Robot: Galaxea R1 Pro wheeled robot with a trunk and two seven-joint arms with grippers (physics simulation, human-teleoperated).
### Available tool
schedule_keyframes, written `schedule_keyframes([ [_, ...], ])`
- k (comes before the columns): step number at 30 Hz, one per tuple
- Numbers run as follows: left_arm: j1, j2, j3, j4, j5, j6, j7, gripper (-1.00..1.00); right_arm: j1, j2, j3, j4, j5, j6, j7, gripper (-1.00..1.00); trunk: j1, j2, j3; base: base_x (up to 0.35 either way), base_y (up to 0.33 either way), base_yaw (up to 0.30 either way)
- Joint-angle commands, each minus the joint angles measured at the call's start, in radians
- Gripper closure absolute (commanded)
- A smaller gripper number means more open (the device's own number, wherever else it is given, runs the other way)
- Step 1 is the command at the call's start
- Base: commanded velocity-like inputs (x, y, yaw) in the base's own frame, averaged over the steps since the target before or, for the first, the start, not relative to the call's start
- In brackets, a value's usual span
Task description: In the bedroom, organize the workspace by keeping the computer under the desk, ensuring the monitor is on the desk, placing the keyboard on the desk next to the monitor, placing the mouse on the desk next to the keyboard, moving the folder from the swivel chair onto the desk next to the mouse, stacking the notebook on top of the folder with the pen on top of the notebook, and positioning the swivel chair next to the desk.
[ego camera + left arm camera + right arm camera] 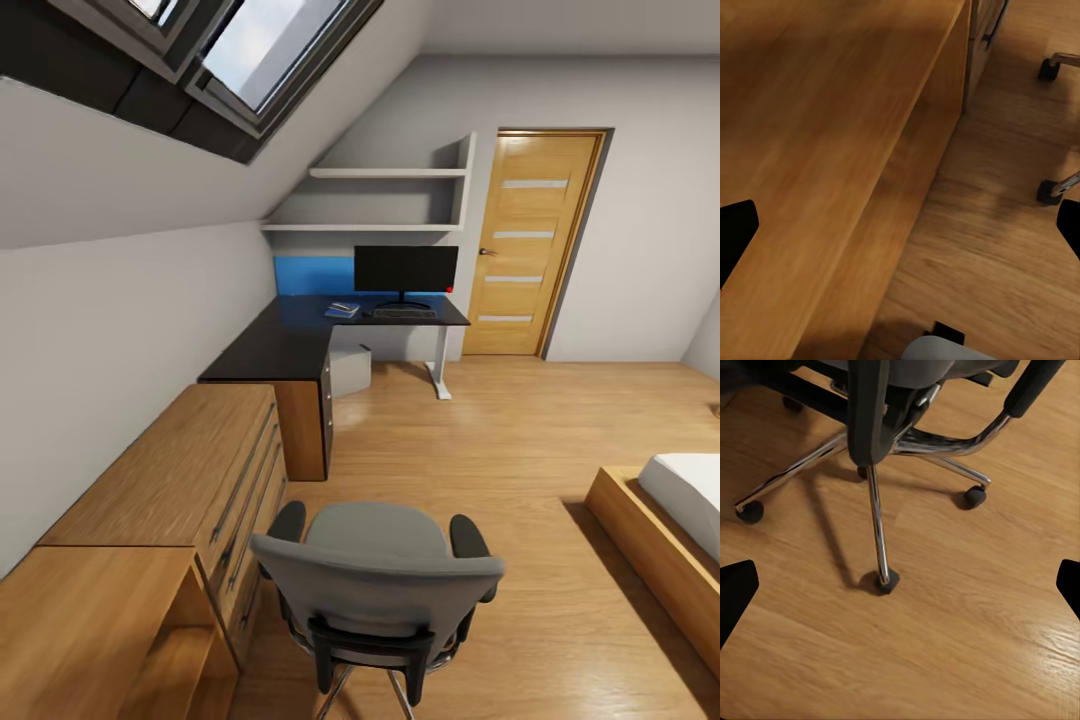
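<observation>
The swivel chair [380,580] stands close in front of me, its grey back towards me and its seat bare. Across the bedroom the black-topped desk [290,345] carries the monitor [405,270] with the keyboard [405,313] in front of it. To the keyboard's left lies the blue folder [342,312] with a small flat thing on top, too small to name. The pale computer [350,370] sits under the desk. My left gripper [900,229] hangs open over the wooden chest's edge. The right gripper [900,589] is open above the floor by the chair's chrome base [877,510].
A light wooden drawer chest [150,500] runs along the left wall beside the chair. A bed [670,520] on a wooden frame stands at the right. A wooden door [530,245] is behind the desk's right end, right of the wall shelves [385,200]. Plank floor stretches between chair and desk.
</observation>
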Motion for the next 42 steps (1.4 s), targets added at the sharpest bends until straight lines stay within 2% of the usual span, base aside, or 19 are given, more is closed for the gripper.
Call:
schedule_keyframes([
  [1,0.001,0.0,0.0,-0.002,0.005,-0.001,-0.002,-1.0,-0.001,0.0,0.009,0.002,-0.003,-0.003,-0.006,-1.0,0.0,-0.001,-0.001,0.0,0.063,0.0],
  [15,0.001,-0.007,0.005,-0.007,0.01,-0.007,0.006,-1.0,-0.001,-0.001,0.006,0.002,-0.005,-0.002,-0.006,-1.0,0.0,-0.001,-0.001,0.0,0.012,0.0],
  [42,0.0,-0.012,0.005,-0.015,0.011,-0.005,0.01,-1.0,-0.001,-0.001,0.006,0.002,-0.007,-0.002,-0.006,-1.0,0.104,-0.19,-0.086,0.0,0.0,0.0],
])
